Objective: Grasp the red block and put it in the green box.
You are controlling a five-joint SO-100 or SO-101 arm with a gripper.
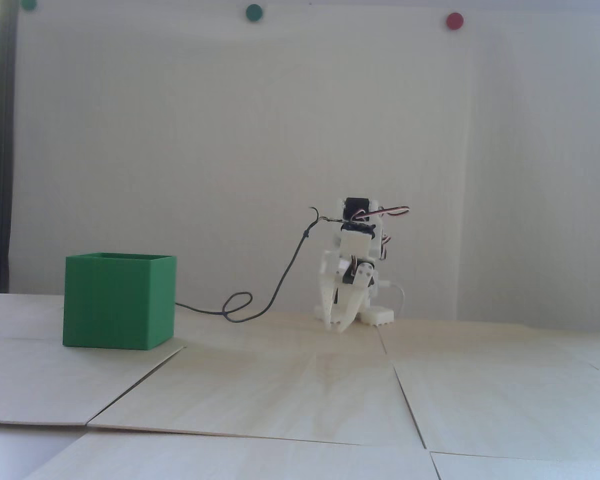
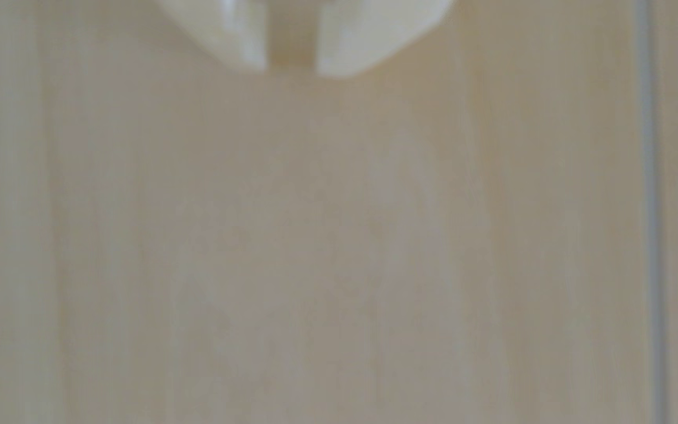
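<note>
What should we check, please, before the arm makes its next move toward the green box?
1. Red block located: not ok; it shows in neither view.
2. End effector empty: ok; the wrist view shows only bare wood in the narrow gap between its fingertips.
3. End effector clear of the table: cannot tell; its tips sit at or just above the surface in the fixed view.
4. Green box upright with open top: ok.
5. Box contents: cannot tell; the fixed view is too low to see inside.
6. Cable clear of the path: not ok; it loops on the table between arm and box.
</note>
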